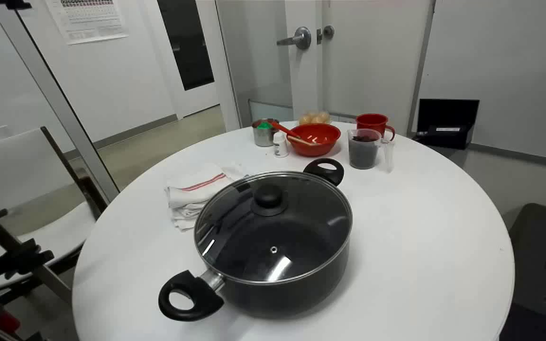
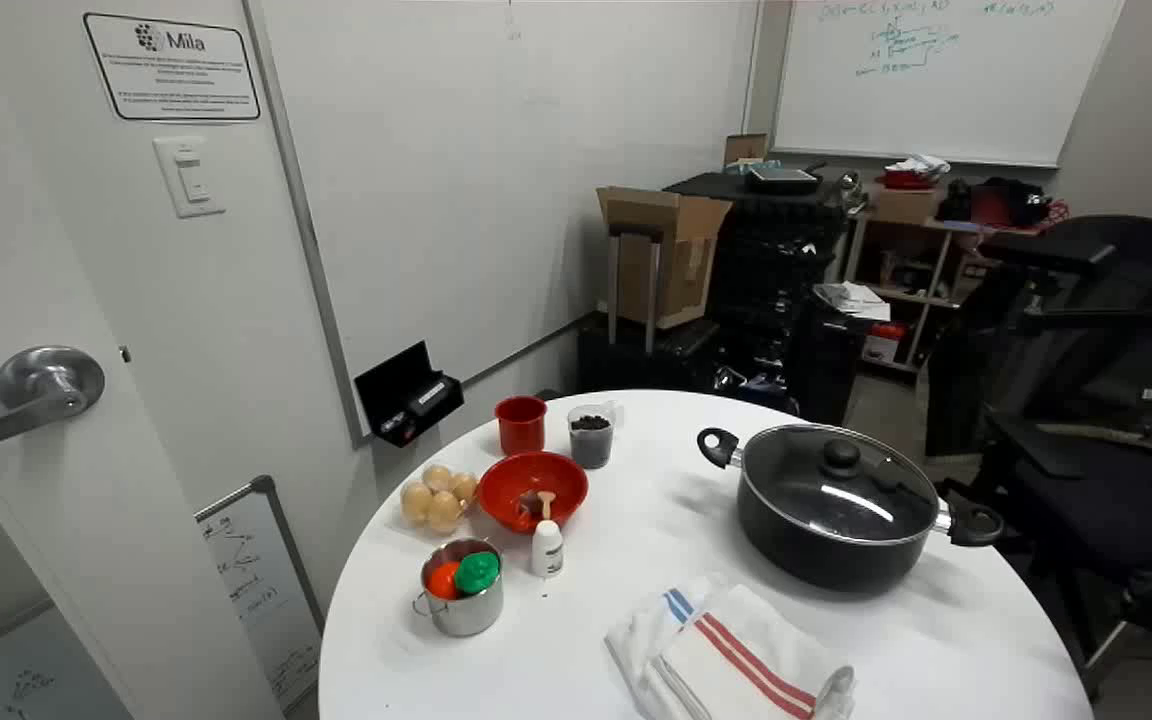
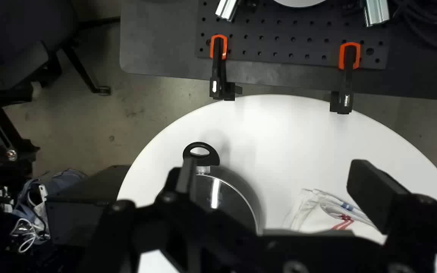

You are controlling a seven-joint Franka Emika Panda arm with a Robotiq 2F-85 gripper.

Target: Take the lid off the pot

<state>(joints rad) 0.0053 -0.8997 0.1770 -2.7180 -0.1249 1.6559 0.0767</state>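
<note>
Glass lid sits on black pot, atop white bench; our hand, spread wide and empty, hangs above. Nothing done yet, we judge: gripping knob, lifting lid, setting it aside all left.

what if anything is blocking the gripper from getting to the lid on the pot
Nothing visible blocks it. In both exterior views nothing rests on the lid or its knob. The striped cloth lies beside the pot, apart from it. The open gripper hides part of the lid in the wrist view.
</note>
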